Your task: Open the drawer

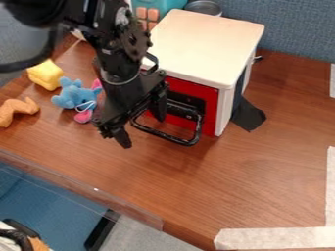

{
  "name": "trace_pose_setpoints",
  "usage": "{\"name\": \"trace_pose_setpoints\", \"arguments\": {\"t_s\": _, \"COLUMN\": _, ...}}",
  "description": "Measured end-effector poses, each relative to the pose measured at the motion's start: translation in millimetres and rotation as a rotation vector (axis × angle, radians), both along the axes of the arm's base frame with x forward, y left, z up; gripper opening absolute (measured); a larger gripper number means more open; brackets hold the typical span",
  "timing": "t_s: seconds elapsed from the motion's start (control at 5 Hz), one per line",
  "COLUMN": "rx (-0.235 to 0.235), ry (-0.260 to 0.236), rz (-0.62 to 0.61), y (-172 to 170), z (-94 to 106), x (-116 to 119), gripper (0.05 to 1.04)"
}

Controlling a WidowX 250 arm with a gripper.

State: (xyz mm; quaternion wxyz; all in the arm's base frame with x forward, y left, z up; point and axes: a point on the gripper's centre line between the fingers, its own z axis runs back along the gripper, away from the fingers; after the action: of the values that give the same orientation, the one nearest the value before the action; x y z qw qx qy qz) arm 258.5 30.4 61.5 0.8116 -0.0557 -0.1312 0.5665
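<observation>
1. Gripper (pixel 140 125), one: matte black, angular, with stubby fingers set well apart; from where I stand, one is outside the handle loop and the other nearer the drawer front.
2. Handle (pixel 171 138), one: a smooth, glossy black loop with rounded corners, jutting from the drawer front.
3. Drawer (pixel 210 101), one: flat red front, in the face of the cabinet, just beside the gripper.
4. Cabinet (pixel 206 41), one: boxy, white-sided, with a smooth cream top; a dark flap (pixel 249 116) lies at its foot, on the side away from the gripper.
5. Arm (pixel 119 59), one: black, jointed; comes in from the upper left, slanting down, its gripper tilted over the handle.
6. Soft-looking toys, three: a fuzzy blue-and-pink plush (pixel 76 96), a chunky yellow piece (pixel 46 75), a curved orange-brown piece (pixel 15 111). All lie near one another, across the gripper from the cabinet.
7. Table (pixel 229 179), one: brown wood grain.
8. Pale tape (pixel 278 238), three strips visible: flat, straight.
9. Partition (pixel 294 29), one: blue-grey, woven-looking, behind the table.
</observation>
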Motion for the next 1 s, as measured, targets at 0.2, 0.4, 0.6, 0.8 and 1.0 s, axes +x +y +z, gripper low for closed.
{"name": "trace_pose_setpoints", "arguments": {"t_s": 0.2, "rx": -0.015, "ry": 0.022, "rz": 0.034, "y": 1.6, "z": -9.5, "x": 3.2, "gripper": 0.999}}
{"name": "trace_pose_setpoints", "arguments": {"t_s": 0.4, "rx": -0.012, "ry": 0.043, "rz": 0.056, "y": 1.4, "z": -18.9, "x": 5.7, "gripper": 1.0}}
{"name": "trace_pose_setpoints", "arguments": {"t_s": 0.6, "rx": -0.011, "ry": 0.063, "rz": 0.063, "y": -1.5, "z": -28.3, "x": 7.0, "gripper": 0.957}}
{"name": "trace_pose_setpoints", "arguments": {"t_s": 0.8, "rx": -0.016, "ry": 0.055, "rz": 0.078, "y": -4.4, "z": -29.8, "x": 8.8, "gripper": 0.664}}
{"name": "trace_pose_setpoints", "arguments": {"t_s": 1.0, "rx": -0.035, "ry": 0.057, "rz": 0.098, "y": -7.0, "z": -31.1, "x": 7.0, "gripper": 0.354}}
